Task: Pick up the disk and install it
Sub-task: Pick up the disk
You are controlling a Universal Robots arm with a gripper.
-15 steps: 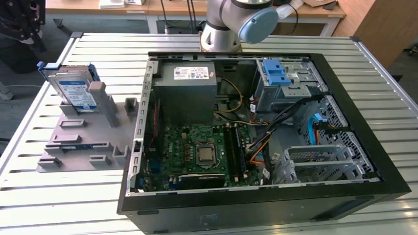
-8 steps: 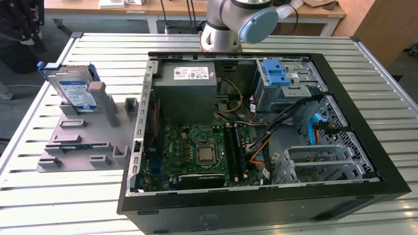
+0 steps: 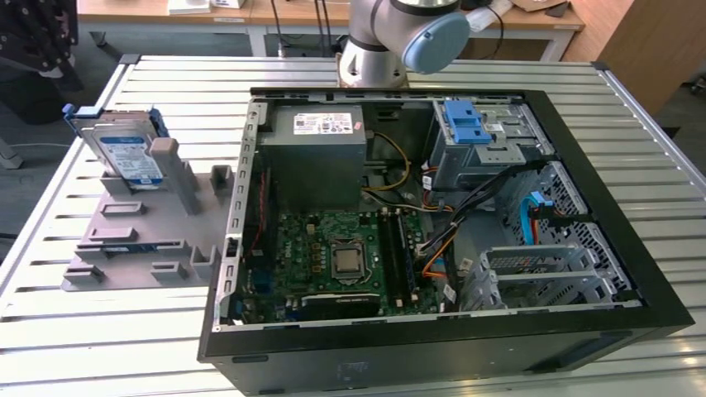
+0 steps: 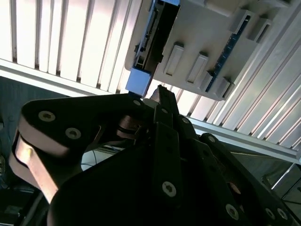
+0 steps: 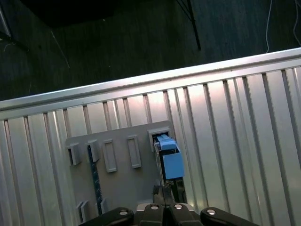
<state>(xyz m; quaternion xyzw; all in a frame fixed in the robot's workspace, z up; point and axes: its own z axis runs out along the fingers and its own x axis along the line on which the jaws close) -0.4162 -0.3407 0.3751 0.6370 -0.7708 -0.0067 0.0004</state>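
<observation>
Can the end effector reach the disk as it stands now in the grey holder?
Probably yes. The disk stands on edge in the grey holder, its top free, and the end effector hangs near it with nothing between.

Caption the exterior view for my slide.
The disk stands upright in grey holder on slatted table, at the exterior view's left of the open computer case.
</observation>
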